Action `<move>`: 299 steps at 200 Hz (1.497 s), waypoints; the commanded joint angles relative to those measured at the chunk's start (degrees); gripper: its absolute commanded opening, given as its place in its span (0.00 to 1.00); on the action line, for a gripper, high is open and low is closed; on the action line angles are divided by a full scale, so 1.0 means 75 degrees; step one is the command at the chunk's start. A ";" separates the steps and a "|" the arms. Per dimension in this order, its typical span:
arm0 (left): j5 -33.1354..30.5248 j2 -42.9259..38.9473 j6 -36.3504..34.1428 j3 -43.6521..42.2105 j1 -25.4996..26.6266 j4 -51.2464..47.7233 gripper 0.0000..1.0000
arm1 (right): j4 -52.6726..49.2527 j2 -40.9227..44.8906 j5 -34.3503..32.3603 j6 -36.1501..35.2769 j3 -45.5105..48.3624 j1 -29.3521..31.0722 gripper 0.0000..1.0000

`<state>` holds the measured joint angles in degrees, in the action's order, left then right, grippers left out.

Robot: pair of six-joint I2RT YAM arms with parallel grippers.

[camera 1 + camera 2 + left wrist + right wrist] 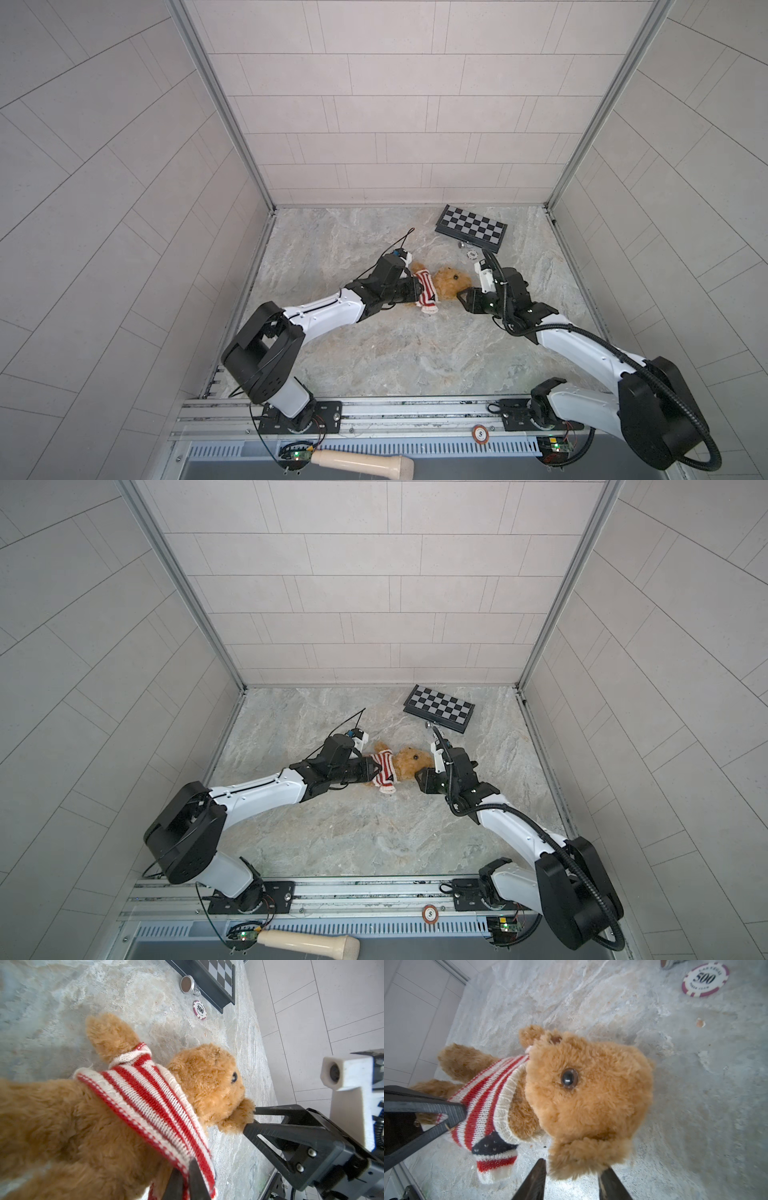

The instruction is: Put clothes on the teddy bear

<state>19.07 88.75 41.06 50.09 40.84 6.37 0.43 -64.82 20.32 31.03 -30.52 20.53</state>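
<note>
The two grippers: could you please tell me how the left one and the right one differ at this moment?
The left gripper is pinched nearly flat on the hem of the sweater; the right gripper has its jaws wider, around an ear of the teddy bear. The left gripper works at the bear's body end, the right gripper at its head. Both hold something soft, low over the table, facing each other.

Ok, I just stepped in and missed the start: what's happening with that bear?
Two robot arms are dressing the teddy bear. The right gripper pinches one ear, while the left gripper is shut on the hem of the striped sweater. The sweater is over the head but bunched at the chest.
</note>
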 commanded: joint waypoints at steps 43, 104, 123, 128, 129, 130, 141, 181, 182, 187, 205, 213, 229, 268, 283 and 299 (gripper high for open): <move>0.0512 -0.0441 0.0942 -0.0770 0.0695 0.0870 0.03 | 0.1127 0.0303 0.0408 -0.0294 0.0297 0.0583 0.43; 0.0586 -0.0542 0.1083 -0.0954 0.0811 0.1148 0.03 | 0.1357 -0.0639 -0.0311 -0.0360 0.0094 0.0836 0.32; 0.0531 -0.0657 0.1002 -0.1084 0.0810 0.0985 0.03 | 0.1195 -0.1109 -0.0755 -0.0398 -0.0049 0.0830 0.27; 0.0506 -0.0704 0.0978 -0.1118 0.0810 0.0928 0.03 | 0.1164 -0.1262 -0.0827 -0.0407 -0.0092 0.0835 0.26; 0.0499 -0.0720 0.0968 -0.1127 0.0811 0.0912 0.03 | 0.1163 -0.1290 -0.0836 -0.0408 -0.0097 0.0836 0.26; 0.0490 -0.0734 0.0964 -0.1137 0.0812 0.0905 0.03 | 0.1163 -0.1328 -0.0847 -0.0415 -0.0105 0.0830 0.26; 0.0422 -0.0856 0.0905 -0.1209 0.0808 0.0774 0.05 | 0.1102 -0.1722 -0.0874 -0.0400 -0.0187 0.0836 0.25; 0.0202 -0.1238 0.0442 -0.1182 0.0812 0.0076 0.07 | 0.0304 -0.3009 -0.0752 -0.0562 -0.0617 0.0789 0.17; 0.0201 -0.1245 0.0437 -0.1182 0.0812 0.0070 0.07 | 0.0305 -0.3025 -0.0740 -0.0562 -0.0612 0.0784 0.17; 0.0200 -0.1258 0.0418 -0.1171 0.0813 0.0026 0.07 | 0.0363 -0.3061 -0.0711 -0.0543 -0.0615 0.0789 0.16; 0.0293 -0.1240 0.0339 -0.1083 0.0809 -0.0072 0.08 | 0.0531 -0.2991 -0.0779 -0.0513 -0.0539 0.0789 0.16; 0.0339 -0.1239 0.0301 -0.1032 0.0809 -0.0143 0.10 | 0.0441 -0.2941 -0.0881 -0.0548 -0.0535 0.0789 0.16; 0.0279 -0.1285 0.0221 -0.0974 0.0809 -0.0271 0.21 | 0.0318 -0.2856 -0.1070 -0.0640 -0.0489 0.0789 0.14; 0.0175 -0.1016 0.0184 -0.0784 0.0809 -0.0265 0.48 | 0.0368 -0.2707 -0.1034 -0.0819 -0.0395 0.0981 0.14; 0.0280 -0.0890 0.0300 -0.0760 0.0813 -0.0035 0.47 | 0.0406 -0.2679 -0.1068 -0.0844 -0.0356 0.1035 0.13; 0.0252 -0.0822 0.0319 -0.0685 0.0808 -0.0022 0.41 | 0.0448 -0.2635 -0.1091 -0.0851 -0.0309 0.1053 0.13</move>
<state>20.62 81.52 43.66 43.03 46.78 5.69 10.13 -84.09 15.90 25.69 -35.33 28.18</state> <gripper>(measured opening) 0.442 0.132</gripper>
